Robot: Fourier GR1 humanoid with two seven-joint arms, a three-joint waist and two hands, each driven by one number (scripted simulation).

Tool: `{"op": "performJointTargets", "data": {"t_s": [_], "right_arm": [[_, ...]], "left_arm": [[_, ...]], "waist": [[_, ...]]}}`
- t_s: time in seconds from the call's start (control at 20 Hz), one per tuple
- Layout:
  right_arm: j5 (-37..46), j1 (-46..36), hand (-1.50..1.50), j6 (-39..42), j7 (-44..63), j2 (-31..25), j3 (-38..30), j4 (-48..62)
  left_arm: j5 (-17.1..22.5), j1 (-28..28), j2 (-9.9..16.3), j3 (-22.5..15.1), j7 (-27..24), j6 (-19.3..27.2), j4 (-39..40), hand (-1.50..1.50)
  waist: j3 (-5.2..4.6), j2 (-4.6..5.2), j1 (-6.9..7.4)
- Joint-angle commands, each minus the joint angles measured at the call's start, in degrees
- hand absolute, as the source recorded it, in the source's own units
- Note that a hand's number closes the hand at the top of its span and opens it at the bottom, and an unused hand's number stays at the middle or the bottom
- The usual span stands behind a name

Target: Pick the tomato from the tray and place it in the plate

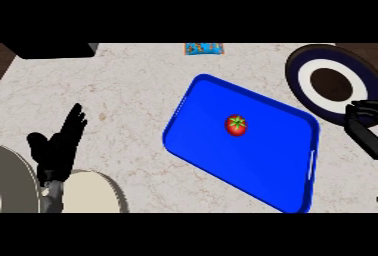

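A red tomato (236,125) with a green stem lies near the middle of a blue tray (214,160) on the counter. The plate (314,82), dark-rimmed with a white ring and brown centre, sits at the upper right just beyond the tray's far corner. My right hand (360,120) shows at the right edge, below the plate and right of the tray, its fingers curled and empty. My left hand (60,142) rests at the left, fingers straight and pointing up, well away from the tray.
A small blue packet (204,48) lies at the counter's far edge. A dark object (55,49) fills the upper left corner. My left forearm (88,192) lies at the lower left.
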Motion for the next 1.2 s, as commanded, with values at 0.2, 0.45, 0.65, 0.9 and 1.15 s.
{"op": "performJointTargets", "data": {"t_s": [0.2,0.45,0.65,0.9,1.15], "right_arm": [[12.6,5.4,-1.5,-22.7,2.7,7.3,1.6,-5.4],[20.9,7.2,-1.5,-22.5,15.7,3.2,8.7,-9.7],[22.5,6.5,-1.5,-11.6,27.4,-5.5,12.4,-9.2],[25.2,1.2,-1.5,-2.1,43.6,-9.4,19.1,-12.9],[29.0,-6.3,-1.5,4.2,59.9,-10.3,23.0,-14.9]], "left_arm": [[4.1,4.5,-5.3,-3.9,3.1,-5.3,1.5,0.0],[2.9,3.0,-6.6,-4.4,5.2,-4.5,0.7,0.0],[3.1,2.0,-6.2,-4.3,5.8,-6.3,1.7,0.0],[3.8,0.5,-5.6,-2.8,6.9,-7.7,1.6,0.0],[1.7,0.4,-7.5,-4.1,7.5,-6.4,1.4,0.0]], "waist": [[-0.59,-0.53,1.12],[-0.62,-0.51,1.5],[-0.89,-0.32,1.65],[-0.83,-0.24,3.0],[-0.66,-0.3,3.17]]}}
